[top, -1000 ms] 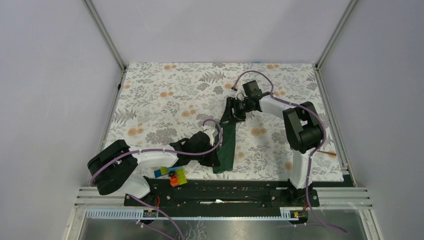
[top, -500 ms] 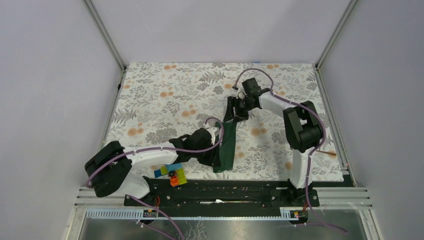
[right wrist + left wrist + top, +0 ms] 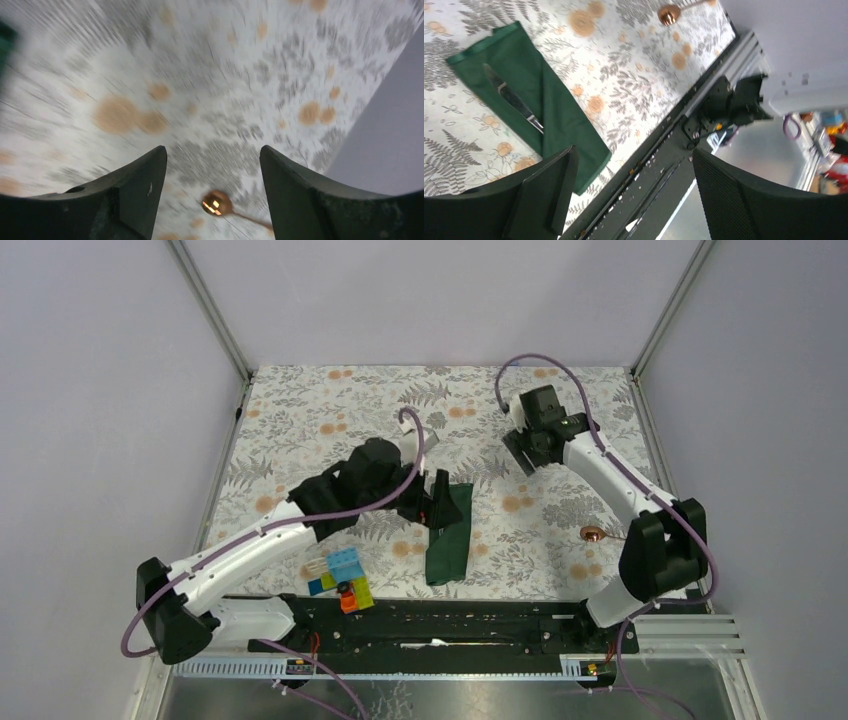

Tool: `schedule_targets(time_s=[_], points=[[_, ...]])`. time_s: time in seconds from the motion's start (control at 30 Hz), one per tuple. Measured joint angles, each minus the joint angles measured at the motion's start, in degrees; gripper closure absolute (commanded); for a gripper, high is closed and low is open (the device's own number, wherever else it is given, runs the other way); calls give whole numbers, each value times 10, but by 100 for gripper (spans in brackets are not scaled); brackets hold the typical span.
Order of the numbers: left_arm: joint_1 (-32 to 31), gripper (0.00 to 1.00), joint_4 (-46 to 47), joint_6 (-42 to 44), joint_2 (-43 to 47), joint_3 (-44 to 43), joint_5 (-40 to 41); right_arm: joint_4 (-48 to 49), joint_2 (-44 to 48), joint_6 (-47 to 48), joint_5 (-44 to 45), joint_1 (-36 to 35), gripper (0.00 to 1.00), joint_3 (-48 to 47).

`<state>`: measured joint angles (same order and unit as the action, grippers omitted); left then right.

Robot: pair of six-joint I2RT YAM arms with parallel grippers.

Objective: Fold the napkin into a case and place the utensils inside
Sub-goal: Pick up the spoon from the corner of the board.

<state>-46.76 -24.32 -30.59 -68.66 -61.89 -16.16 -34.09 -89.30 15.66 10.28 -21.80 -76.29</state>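
Left gripper (image 3: 634, 152) and right gripper (image 3: 212, 150) jaws open, empty, right wrist view motion-blurred, copper spoon (image 3: 216, 203) handle hidden at 4 o'clock

Bright, even light, soft shadows; right wrist view streaked with motion blur, spoon (image 3: 216, 202) glinting.

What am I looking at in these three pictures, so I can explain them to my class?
Two robot arms are bolted at the near edge of a floral-covered table. One picture looks down from above; the other two come from wrist cameras, so the dark wedges are the robot's own fingers. On the table lie a folded dark green napkin with a silver knife on it, a copper spoon to the right, and colourful blocks near the bases. The left gripper and right gripper are both open, holding nothing.
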Motion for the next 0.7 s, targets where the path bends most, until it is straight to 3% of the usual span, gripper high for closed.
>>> schedule_targets(time_s=[0.13,0.37,0.7], points=[[-69,5,-37,37,24,-6,64,-67,-34,105,55,68,27,44],[-98,3,-66,64,73,4,172,-109,-33,261,145,143,29,114],[-139,1,-77,77,97,24,243,-134,-14,389,45,206,43,190]])
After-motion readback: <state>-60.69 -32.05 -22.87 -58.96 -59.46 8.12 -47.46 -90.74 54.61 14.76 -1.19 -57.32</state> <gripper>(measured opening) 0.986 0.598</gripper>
